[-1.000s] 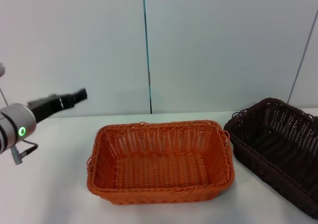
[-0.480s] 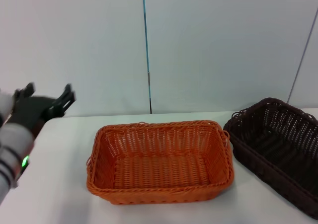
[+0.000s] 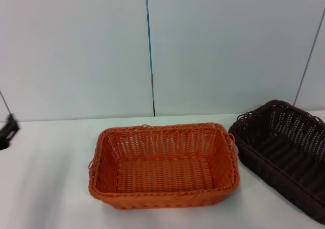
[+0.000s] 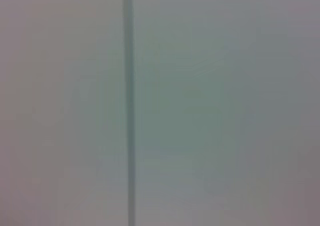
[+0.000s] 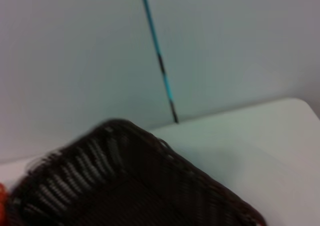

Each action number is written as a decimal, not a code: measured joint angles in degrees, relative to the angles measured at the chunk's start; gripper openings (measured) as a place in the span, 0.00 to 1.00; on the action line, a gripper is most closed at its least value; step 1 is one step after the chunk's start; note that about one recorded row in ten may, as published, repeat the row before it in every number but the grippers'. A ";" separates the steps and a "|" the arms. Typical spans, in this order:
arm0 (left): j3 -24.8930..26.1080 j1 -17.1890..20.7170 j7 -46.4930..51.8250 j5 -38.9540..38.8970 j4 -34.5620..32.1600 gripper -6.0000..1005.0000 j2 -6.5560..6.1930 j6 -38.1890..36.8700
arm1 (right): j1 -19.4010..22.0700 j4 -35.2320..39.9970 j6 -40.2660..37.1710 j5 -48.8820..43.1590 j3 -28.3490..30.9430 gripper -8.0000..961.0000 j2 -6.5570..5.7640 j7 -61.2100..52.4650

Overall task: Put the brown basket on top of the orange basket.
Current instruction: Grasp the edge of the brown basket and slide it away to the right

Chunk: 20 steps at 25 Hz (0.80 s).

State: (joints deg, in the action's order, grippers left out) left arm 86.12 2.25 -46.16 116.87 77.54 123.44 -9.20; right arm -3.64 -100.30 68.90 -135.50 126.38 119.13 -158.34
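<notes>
- Sitting apart on the white worktop [image 3: 51, 188], the two baskets show the task barely begun; nothing is stacked yet
- the orange basket [image 3: 163, 165] rests upright and empty near the middle of the worktop, its open top free to receive the other
- the brown basket [image 3: 282, 155] stands on the worktop on the robot's right, close beside the orange one, part of it cut off by the edge of the head view; whether the two rims touch I cannot tell, though a thin gap seems to separate them
- the left tool [image 3: 7, 130] shows only as a dark sliver at the far left edge of the head view, well away from both baskets; whether its fingers are spread or pressed together I cannot tell; its wrist view shows only the blank wall
- the right tool does not appear in any view, so its state cannot be told; its wrist view looks down at the brown basket's braided rim [image 5: 130, 161] from close by, so that arm seems the better placed for the lift
- left to do, as I judge it: grip the brown basket, raise it clear, carry it over the orange basket, set it down on top and release; in short, the whole job
</notes>
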 joint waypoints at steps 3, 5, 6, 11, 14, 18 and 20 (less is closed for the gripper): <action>2.21 1.11 1.29 -0.23 0.11 0.88 0.18 -0.06 | -1.69 3.62 -0.69 -3.33 0.54 0.95 0.04 -0.08; 2.82 1.37 2.18 -0.21 0.19 0.88 0.22 -0.08 | -2.64 6.51 -1.84 -4.48 0.81 0.95 0.05 -0.04; 3.00 1.41 2.38 -0.10 0.22 0.88 0.22 -0.09 | -2.99 8.05 -2.86 -4.87 0.84 0.95 0.05 0.09; 3.15 1.10 2.49 0.14 0.62 0.88 0.16 -0.18 | -6.78 16.60 -8.44 -9.62 0.54 0.95 -0.08 0.54; 3.20 0.60 2.50 0.16 0.76 0.88 0.08 -0.18 | -9.05 19.39 -9.19 -12.26 1.11 0.95 -0.16 0.30; 3.20 0.01 2.36 0.19 0.69 0.88 -0.04 0.08 | -12.46 24.51 -11.87 -13.94 1.59 0.95 -0.14 0.17; 3.20 -0.14 2.28 0.20 0.46 0.88 -0.04 0.20 | -13.81 26.82 -13.32 -13.86 1.59 0.95 -0.09 0.15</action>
State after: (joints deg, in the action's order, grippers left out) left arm 89.33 2.11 -43.88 117.07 78.01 123.40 -9.00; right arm -17.44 -73.48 55.58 -149.36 127.97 119.05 -158.20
